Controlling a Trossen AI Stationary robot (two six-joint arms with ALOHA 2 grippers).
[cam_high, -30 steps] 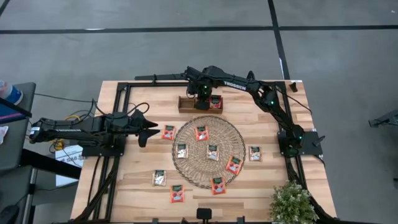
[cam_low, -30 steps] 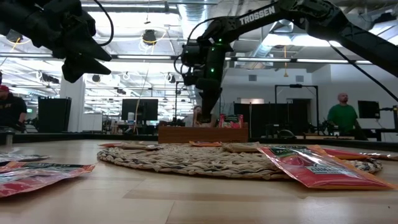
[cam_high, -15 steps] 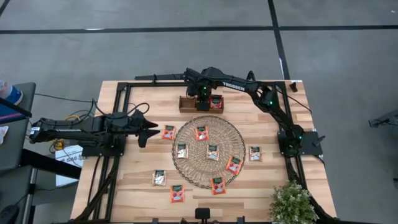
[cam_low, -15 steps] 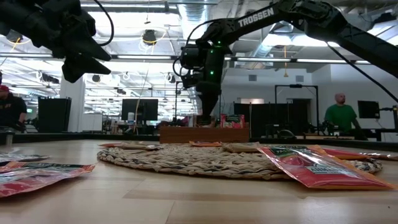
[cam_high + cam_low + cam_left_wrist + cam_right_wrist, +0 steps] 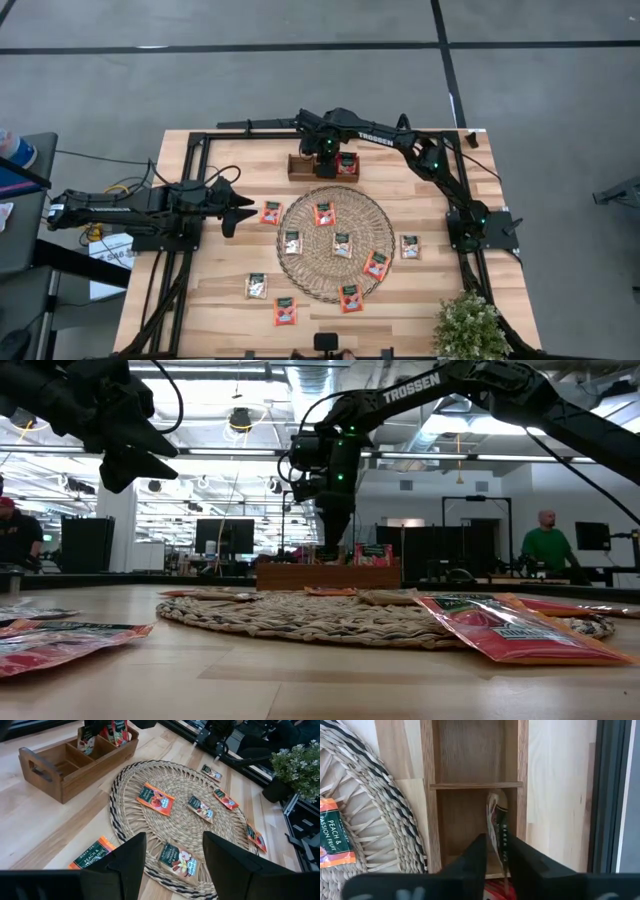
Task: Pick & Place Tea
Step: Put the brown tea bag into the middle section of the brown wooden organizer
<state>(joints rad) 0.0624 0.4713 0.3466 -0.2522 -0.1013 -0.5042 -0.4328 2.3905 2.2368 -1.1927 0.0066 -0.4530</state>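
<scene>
Several flat tea packets (image 5: 342,244) lie on the round woven mat (image 5: 335,275), and others (image 5: 257,285) lie on the bare table around it. The wooden compartment tray (image 5: 297,168) stands at the far side with red packets (image 5: 347,164) upright in one end compartment. My right gripper (image 5: 324,158) points down into the tray's middle compartment (image 5: 465,820), opening around one tea packet (image 5: 497,822). My left gripper (image 5: 248,207) hovers open above the table, left of the mat, beside a red packet (image 5: 92,857). My right gripper is letting go of one tea packet between its two fingers (image 5: 472,865), at the packet's upper part (image 5: 499,845). The fingers come from above, pointing down. The packet stands on edge, upright, inside the tray's middle compartment; whether its lower edge rests on the tray floor I cannot tell.
A potted plant (image 5: 468,325) stands at the table's near right corner. Black frame rails (image 5: 190,200) run along the table's left, far and right sides. Bare wood shows between the mat and the near edge. People (image 5: 545,545) stand in the room beyond the table.
My right gripper has come down a little toward the tray with the packet between its fingers, then begun to open.
</scene>
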